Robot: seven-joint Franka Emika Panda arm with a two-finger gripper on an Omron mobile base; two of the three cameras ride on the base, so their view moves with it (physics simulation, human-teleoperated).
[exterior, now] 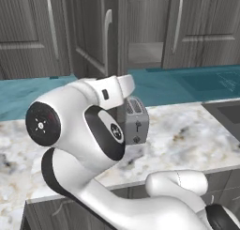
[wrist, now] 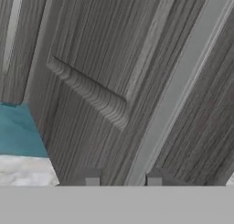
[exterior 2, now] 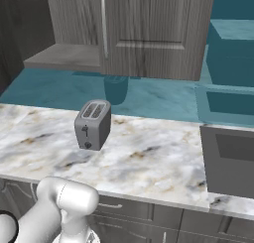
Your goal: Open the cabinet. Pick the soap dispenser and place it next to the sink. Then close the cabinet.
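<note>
The cabinet hangs above the counter, its left door swung out toward me and a bare shelf showing inside. That door's long silver handle runs down to where my white arm covers it. In the hand view the door panel is very close. The handle slants down into the gap of my gripper, with a fingertip on either side. Whether they press on the bar I cannot tell. The soap dispenser is out of view. The sink lies at the counter's right end.
A grey two-slot toaster stands on the marble worktop below the cabinet, just behind my arm. The cabinet's right door is closed. A teal backsplash runs behind the counter, and grey base units sit below it.
</note>
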